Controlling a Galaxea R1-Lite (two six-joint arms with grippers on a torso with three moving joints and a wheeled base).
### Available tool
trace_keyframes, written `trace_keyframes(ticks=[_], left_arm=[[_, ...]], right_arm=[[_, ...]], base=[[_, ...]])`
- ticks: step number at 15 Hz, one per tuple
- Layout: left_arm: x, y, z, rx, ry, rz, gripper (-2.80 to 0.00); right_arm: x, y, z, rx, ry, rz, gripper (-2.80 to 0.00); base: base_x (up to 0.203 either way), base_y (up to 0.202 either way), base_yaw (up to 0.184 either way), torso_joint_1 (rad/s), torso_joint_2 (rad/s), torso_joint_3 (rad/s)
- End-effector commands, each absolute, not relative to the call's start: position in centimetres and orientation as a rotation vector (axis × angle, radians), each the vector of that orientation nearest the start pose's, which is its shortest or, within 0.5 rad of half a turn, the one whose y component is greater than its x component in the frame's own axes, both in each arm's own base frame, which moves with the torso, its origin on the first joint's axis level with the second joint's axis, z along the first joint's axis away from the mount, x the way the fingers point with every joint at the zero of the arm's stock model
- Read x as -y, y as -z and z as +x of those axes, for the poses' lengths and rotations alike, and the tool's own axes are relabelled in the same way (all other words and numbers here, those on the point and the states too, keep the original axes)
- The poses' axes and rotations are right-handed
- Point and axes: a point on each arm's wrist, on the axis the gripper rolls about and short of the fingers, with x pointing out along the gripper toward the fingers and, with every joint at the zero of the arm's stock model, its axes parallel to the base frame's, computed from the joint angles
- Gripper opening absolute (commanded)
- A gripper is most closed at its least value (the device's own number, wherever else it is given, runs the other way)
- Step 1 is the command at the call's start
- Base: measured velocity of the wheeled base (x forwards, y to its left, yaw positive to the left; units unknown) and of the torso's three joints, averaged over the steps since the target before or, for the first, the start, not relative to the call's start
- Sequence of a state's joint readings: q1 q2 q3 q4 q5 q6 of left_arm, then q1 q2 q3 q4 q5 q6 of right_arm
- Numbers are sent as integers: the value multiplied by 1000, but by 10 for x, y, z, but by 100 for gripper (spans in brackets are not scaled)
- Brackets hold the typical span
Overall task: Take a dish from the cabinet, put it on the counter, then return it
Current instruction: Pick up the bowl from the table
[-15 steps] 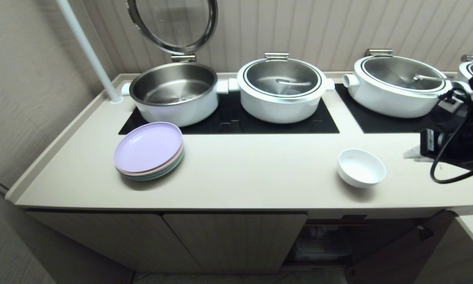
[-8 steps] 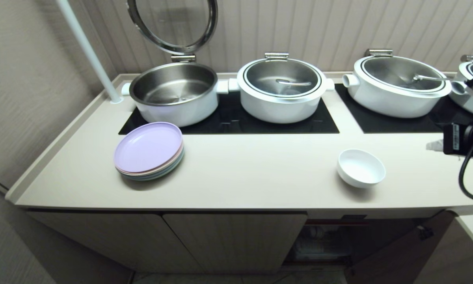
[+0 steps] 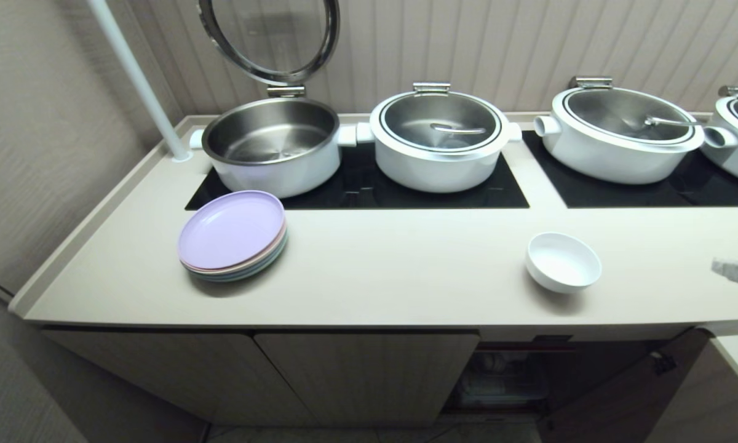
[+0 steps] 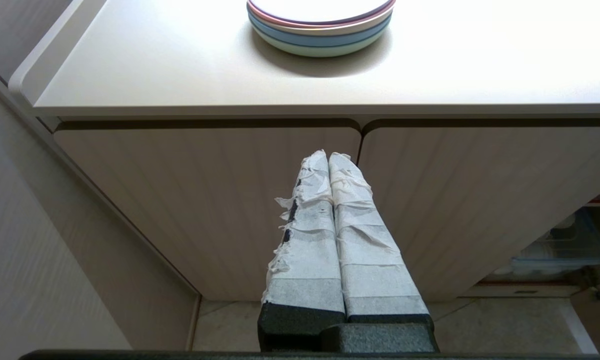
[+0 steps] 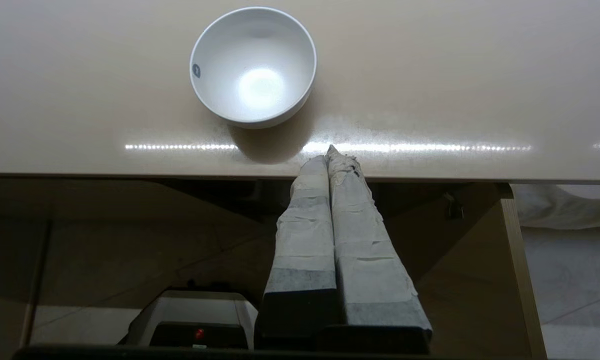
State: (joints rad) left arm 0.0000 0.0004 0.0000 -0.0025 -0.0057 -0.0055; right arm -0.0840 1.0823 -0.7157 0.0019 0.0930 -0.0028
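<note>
Dish placement first: the white bowl, called here the dish, stands upright on the surface, mouth facing up. It is round, so it has no long axis. It lies ahead of the right gripper and a little to one side, apart from it, with bare surface between them.

Largest things around: the cabinet below the surface, with two closed ribbed doors and one open compartment under the dish. On the black cooktop behind stand four white pots; the first one has its lid raised. A stack of pastel plates sits well apart from the dish, toward the left gripper.

The right gripper has its taped fingers pressed together and holds nothing; its tips are over the front edge of the surface. The left gripper is pressed together too, empty, low before the closed cabinet doors.

Only the right wrist view shows a small blue sticker inside the dish's rim. The left wrist view and the head view show a clear, bluish container in the open compartment. In the head view just a corner of the right arm shows at the right edge.
</note>
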Motion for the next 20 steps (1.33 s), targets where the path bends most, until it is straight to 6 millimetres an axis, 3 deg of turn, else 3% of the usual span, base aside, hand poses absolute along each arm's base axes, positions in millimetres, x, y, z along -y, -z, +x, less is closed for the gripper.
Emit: trace_keyframes(ticks=[1, 5, 9, 20], left_arm=[[0, -76, -23, 3, 6, -6, -280], [0, -76, -23, 3, 6, -6, -280], [0, -76, -23, 3, 6, -6, -280], [0, -76, -23, 3, 6, -6, -280]], right_arm=[[7, -218, 103, -274, -8, 10, -280], [3, -167, 55, -157, -5, -15, -280], [0, -121, 25, -78, -7, -24, -280], [0, -79, -16, -70, 5, -29, -280]], base=[[0, 0, 0, 0, 0, 0], [0, 0, 0, 0, 0, 0], [0, 0, 0, 0, 0, 0], [0, 0, 0, 0, 0, 0]])
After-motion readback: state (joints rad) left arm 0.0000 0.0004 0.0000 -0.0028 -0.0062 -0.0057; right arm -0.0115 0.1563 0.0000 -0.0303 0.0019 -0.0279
